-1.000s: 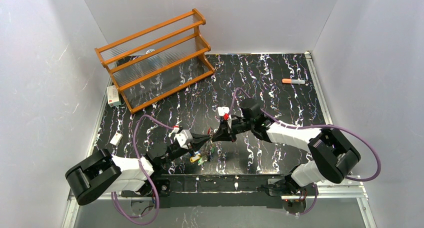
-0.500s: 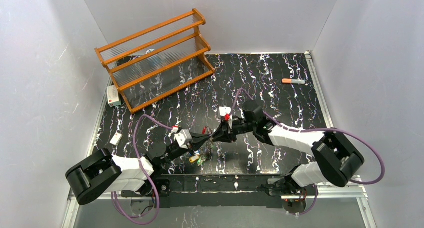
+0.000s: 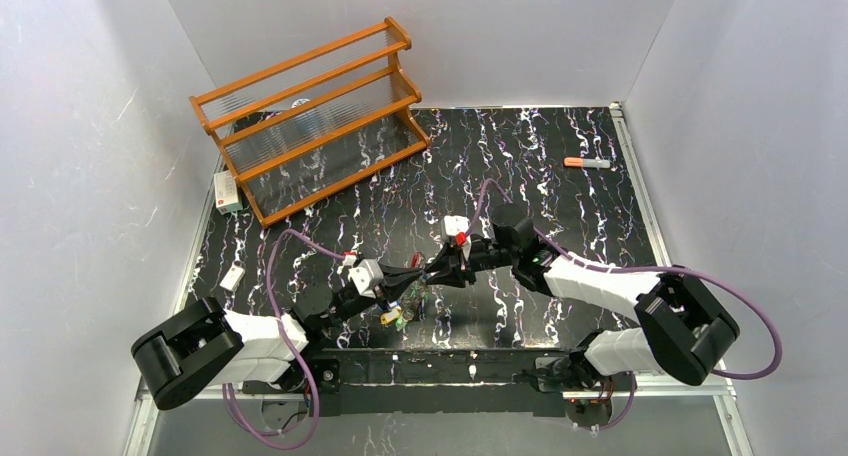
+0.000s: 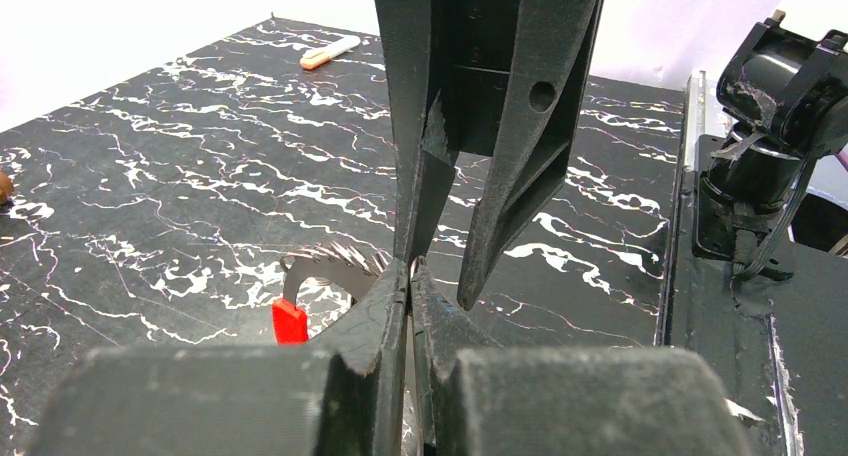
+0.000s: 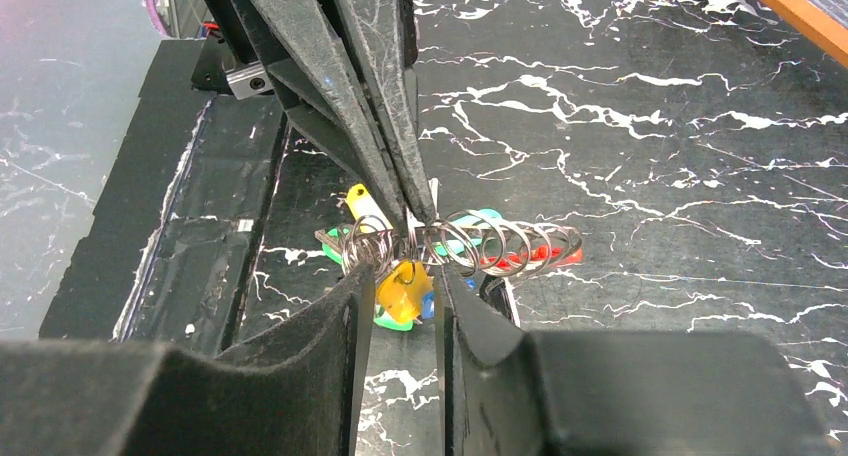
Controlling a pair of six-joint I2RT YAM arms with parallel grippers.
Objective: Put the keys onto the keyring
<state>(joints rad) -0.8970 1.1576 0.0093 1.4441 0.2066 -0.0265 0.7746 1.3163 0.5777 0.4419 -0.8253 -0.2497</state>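
Threading step, in hand, mid-table. My left gripper [image 5: 408, 221]: pinched closed on the keyring [image 5: 500, 241] coil's near end. My right gripper [image 5: 405, 276]: jaws narrowly parted, yellow key [image 5: 398, 294] just beyond them. Next, I judge: nip key, feed it onto the wire.

Right gripper [image 3: 433, 272] blocks the left gripper [image 3: 418, 274] dead ahead, keyring [image 5: 470, 244] and keys [image 5: 400, 288] crowding beneath; counter [image 3: 540, 166] beyond lies open.

- Orange wooden rack [image 3: 310, 116] sits far-left on the black marbled surface [image 3: 560, 206].
- Small white box [image 3: 227, 191] just beside it.
- Orange-capped marker [image 3: 587, 162] lies far-right.
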